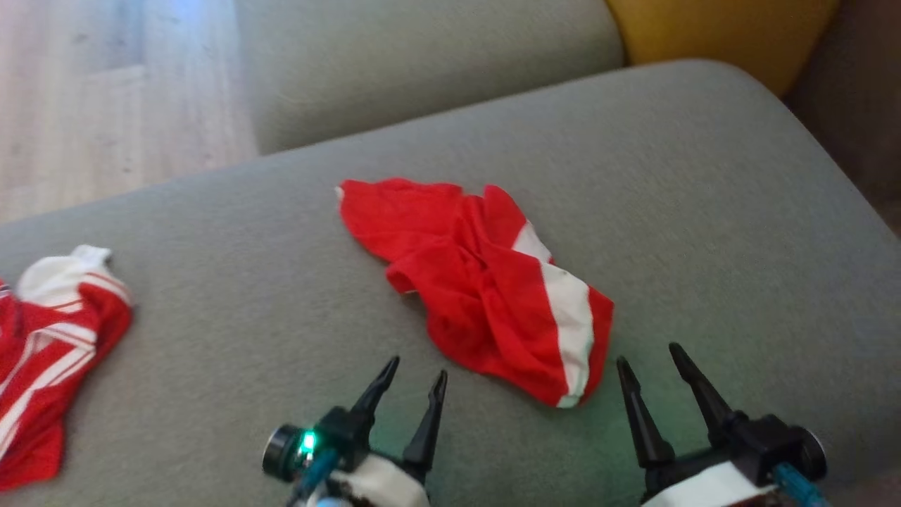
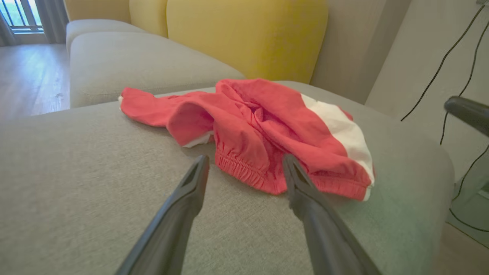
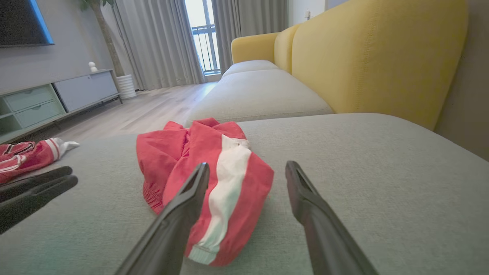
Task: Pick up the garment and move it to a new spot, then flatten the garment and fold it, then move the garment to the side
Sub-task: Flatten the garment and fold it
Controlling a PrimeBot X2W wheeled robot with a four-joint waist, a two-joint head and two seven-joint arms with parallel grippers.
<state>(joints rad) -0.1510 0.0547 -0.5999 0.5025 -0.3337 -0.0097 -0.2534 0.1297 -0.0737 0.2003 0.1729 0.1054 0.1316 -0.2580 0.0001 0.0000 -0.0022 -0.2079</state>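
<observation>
Crumpled red shorts (image 1: 486, 282) lie mid-frame on a grey sofa (image 1: 704, 176); both grippers' jaws wide, empty, poised to grab.

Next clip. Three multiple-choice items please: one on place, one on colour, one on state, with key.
1. Where does the red garment at the middle lie? A on the grey cushion; B on the floor; C on a table.
2. What colour is its stripe? A blue; B white; C black.
3. How are the left end effector and right end effector? A both shut on cloth; B one shut; C both open, empty.
Key: A, grey cushion surrounds it; B, white band down its side; C, fingers apart, clear of cloth.
</observation>
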